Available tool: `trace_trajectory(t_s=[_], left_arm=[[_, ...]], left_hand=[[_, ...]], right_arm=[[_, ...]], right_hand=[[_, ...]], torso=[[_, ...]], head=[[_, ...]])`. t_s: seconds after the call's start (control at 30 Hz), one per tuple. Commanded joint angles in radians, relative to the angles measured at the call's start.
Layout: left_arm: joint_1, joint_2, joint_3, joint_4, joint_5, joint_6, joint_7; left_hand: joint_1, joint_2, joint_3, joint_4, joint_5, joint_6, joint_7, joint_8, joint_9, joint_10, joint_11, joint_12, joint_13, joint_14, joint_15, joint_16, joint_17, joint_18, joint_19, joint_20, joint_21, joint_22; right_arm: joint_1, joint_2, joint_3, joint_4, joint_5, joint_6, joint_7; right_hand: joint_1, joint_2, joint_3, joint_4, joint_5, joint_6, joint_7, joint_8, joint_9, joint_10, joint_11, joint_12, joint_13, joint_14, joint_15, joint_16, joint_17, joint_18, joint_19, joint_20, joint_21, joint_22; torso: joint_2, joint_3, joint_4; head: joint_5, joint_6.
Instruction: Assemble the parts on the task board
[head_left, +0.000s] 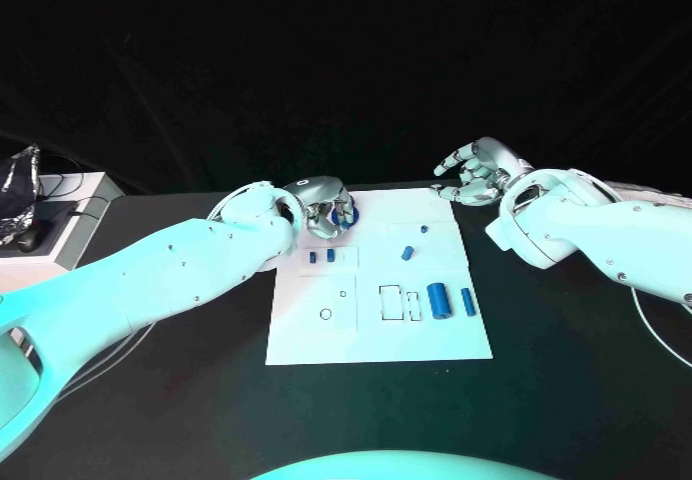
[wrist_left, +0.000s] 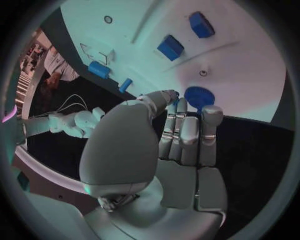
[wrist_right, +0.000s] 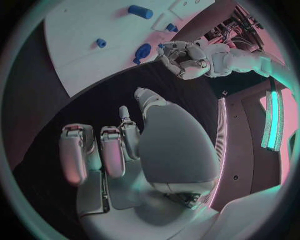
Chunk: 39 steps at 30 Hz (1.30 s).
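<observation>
The white task board (head_left: 378, 335) lies mid-table. My left hand (head_left: 320, 205) is at its far left corner, fingertips and thumb closed on a small blue piece, beside a round blue disc (wrist_left: 199, 95). My right hand (head_left: 476, 170) hovers off the board's far right corner, fingers apart and loosely curled, holding nothing. Two small blue blocks (head_left: 323, 257) lie near the left hand. Two small pieces (head_left: 415, 242) lie mid-board. A thick blue cylinder (head_left: 437, 298) and a slimmer one (head_left: 467, 300) lie at the right.
Outlined slots (head_left: 394, 302) and a small ring mark (head_left: 326, 313) are printed on the board's near half. A white box with dark gear (head_left: 43, 215) and cables stands at the table's far left. Black tabletop surrounds the board.
</observation>
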Motion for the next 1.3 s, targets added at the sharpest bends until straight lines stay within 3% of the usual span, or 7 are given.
trace_trajectory(t_s=[0.03, 0.17, 0.37, 0.63, 1.0, 1.3], left_arm=[[0.000, -0.024, 0.008, 0.028, 0.048, 0.009, 0.008], [0.001, -0.050, 0.014, 0.043, 0.057, 0.033, 0.003], [0.000, -0.064, 0.013, 0.035, 0.054, 0.050, -0.004], [-0.001, -0.065, 0.010, 0.016, 0.042, 0.057, -0.011], [-0.006, -0.052, -0.006, -0.013, 0.032, 0.069, -0.014], [-0.010, -0.044, -0.010, -0.024, 0.031, 0.067, -0.010]], left_hand=[[-0.007, 0.007, 0.004, 0.000, -0.004, 0.006, 0.000, -0.004, 0.001, 0.009, -0.002, -0.005, -0.002, 0.006, 0.001, 0.006, 0.001, -0.013, 0.007, -0.002, 0.006, 0.002], [-0.009, 0.005, 0.004, 0.000, -0.005, 0.007, 0.000, -0.006, 0.002, 0.012, -0.002, -0.010, -0.002, 0.007, 0.001, 0.006, 0.001, -0.013, 0.007, -0.001, 0.006, 0.002], [-0.013, 0.004, 0.002, 0.000, -0.005, 0.007, 0.000, -0.008, 0.003, 0.014, -0.002, -0.017, -0.003, 0.010, 0.001, 0.008, 0.006, -0.015, 0.011, -0.001, 0.010, 0.007], [-0.015, 0.003, 0.002, 0.000, -0.005, 0.007, 0.000, -0.010, 0.003, 0.016, -0.001, -0.022, -0.003, 0.011, 0.002, 0.008, 0.006, -0.015, 0.014, -0.001, 0.012, 0.011], [-0.016, 0.003, 0.002, 0.000, -0.005, 0.007, 0.000, -0.011, 0.003, 0.017, -0.001, -0.024, -0.003, 0.010, 0.002, 0.008, 0.003, -0.015, 0.013, -0.002, 0.011, 0.009], [-0.016, 0.003, 0.002, 0.000, -0.005, 0.007, 0.000, -0.011, 0.004, 0.017, -0.001, -0.025, -0.003, 0.011, 0.002, 0.008, 0.005, -0.015, 0.014, -0.002, 0.012, 0.010]], right_arm=[[0.000, -0.002, 0.000, -0.001, -0.009, 0.001, 0.011], [0.000, -0.003, 0.000, -0.002, -0.009, 0.003, 0.010], [0.000, -0.002, 0.000, -0.004, -0.009, 0.004, 0.010], [0.000, -0.002, 0.000, -0.004, -0.009, 0.004, 0.010], [0.000, -0.001, 0.000, -0.003, -0.009, 0.004, 0.010], [0.000, -0.003, 0.000, -0.001, -0.010, 0.003, 0.009]], right_hand=[[-0.005, -0.005, 0.006, 0.002, 0.005, -0.002, -0.002, 0.006, 0.001, 0.008, 0.000, 0.002, 0.085, 0.085, -0.006, -0.003, 0.196, 0.011, 0.060, -0.003, 0.004, 0.192], [-0.005, -0.005, 0.006, 0.002, 0.005, -0.002, -0.002, 0.006, 0.001, 0.008, 0.000, 0.002, 0.085, 0.085, -0.006, -0.003, 0.196, 0.011, 0.060, -0.003, 0.004, 0.192], [-0.006, -0.007, 0.008, 0.002, 0.006, -0.001, -0.002, 0.007, 0.001, 0.009, -0.001, 0.002, 0.085, 0.086, -0.007, -0.003, 0.197, 0.011, 0.060, -0.004, 0.004, 0.192], [-0.006, -0.007, 0.008, 0.002, 0.006, -0.001, -0.002, 0.007, 0.001, 0.009, -0.001, 0.002, 0.085, 0.086, -0.007, -0.003, 0.197, 0.011, 0.060, -0.004, 0.004, 0.192], [-0.006, -0.007, 0.008, 0.002, 0.006, -0.001, -0.002, 0.007, 0.001, 0.009, -0.001, 0.002, 0.085, 0.086, -0.007, -0.003, 0.197, 0.011, 0.060, -0.004, 0.004, 0.192], [-0.006, -0.007, 0.008, 0.002, 0.006, -0.001, -0.002, 0.007, 0.001, 0.009, -0.001, 0.002, 0.085, 0.086, -0.007, -0.003, 0.197, 0.011, 0.060, -0.004, 0.004, 0.192]], torso=[[-0.001, -0.0008, 0.0040], [-0.003, -0.0026, 0.0095], [-0.003, -0.0063, 0.0115], [-0.002, -0.0034, 0.0074], [-0.001, -0.0042, 0.0081], [-0.002, -0.0034, 0.0078]], head=[[0.000, 0.001], [-0.002, -0.001], [-0.002, -0.004], [0.001, -0.006], [0.000, -0.011], [-0.001, -0.015]])
